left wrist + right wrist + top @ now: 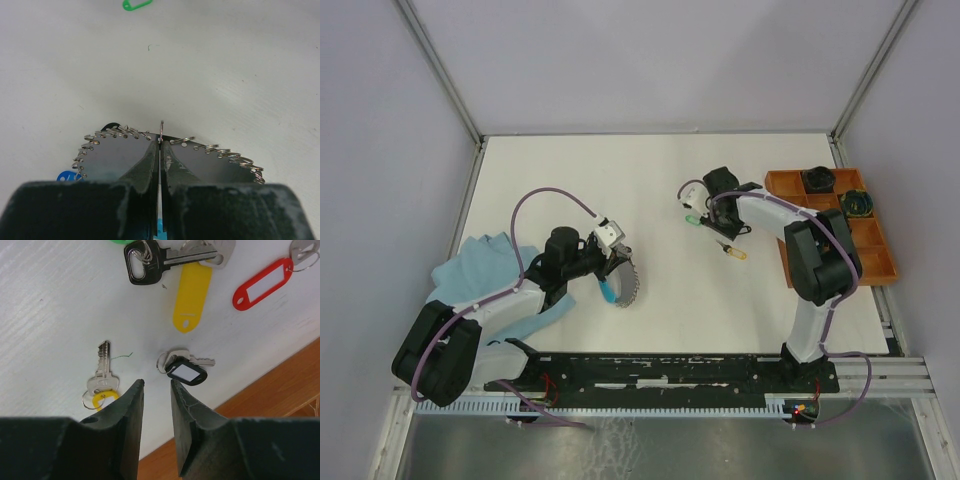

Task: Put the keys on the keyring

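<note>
White surface on the right half carries the loose keys [732, 250]. The one nearest your right pincer [157, 384] is the black-tagged key [186, 372]. It lies just ahead of the tips and a little to their right, its long axis crosswise to the fingers, split ring toward the left. A silver key on a yellow tag [103, 380] sits just left of the tips, blade pointing away. That pincer's fingers stand slightly apart and hold nothing. Further out lie a red tag [262, 284] and the orange tray [873, 236]. The keyring [625, 284] is well apart to the left, one of its small rings clamped between the closed fingers of your left pincer [160, 144]. The right arm is plainly nearer the keys; a small shift right should straddle the black-tagged one.
</note>
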You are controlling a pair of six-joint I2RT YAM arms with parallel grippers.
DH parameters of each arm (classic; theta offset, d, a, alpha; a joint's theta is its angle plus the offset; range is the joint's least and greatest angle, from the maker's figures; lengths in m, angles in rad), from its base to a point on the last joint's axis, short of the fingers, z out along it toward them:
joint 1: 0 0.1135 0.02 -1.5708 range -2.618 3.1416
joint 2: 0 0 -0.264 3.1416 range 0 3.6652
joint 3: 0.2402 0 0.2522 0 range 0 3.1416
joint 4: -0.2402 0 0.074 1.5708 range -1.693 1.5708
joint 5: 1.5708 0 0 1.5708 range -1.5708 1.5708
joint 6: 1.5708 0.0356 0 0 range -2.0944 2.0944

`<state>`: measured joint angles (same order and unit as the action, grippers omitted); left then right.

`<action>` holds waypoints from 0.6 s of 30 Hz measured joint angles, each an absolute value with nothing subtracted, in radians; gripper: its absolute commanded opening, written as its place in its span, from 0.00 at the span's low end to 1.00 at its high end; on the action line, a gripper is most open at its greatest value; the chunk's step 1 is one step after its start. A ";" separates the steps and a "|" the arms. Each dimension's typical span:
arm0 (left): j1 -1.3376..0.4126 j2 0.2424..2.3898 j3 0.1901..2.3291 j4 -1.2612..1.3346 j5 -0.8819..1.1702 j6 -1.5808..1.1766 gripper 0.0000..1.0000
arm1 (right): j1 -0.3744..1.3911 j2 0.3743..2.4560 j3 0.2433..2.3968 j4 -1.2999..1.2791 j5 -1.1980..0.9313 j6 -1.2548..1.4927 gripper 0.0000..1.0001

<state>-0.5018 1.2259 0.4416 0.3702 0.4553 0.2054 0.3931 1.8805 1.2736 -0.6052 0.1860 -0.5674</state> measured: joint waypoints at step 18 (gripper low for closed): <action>-0.502 1.231 0.442 0.369 0.474 0.206 0.03 | 0.402 1.966 1.314 -0.600 0.232 -0.628 0.29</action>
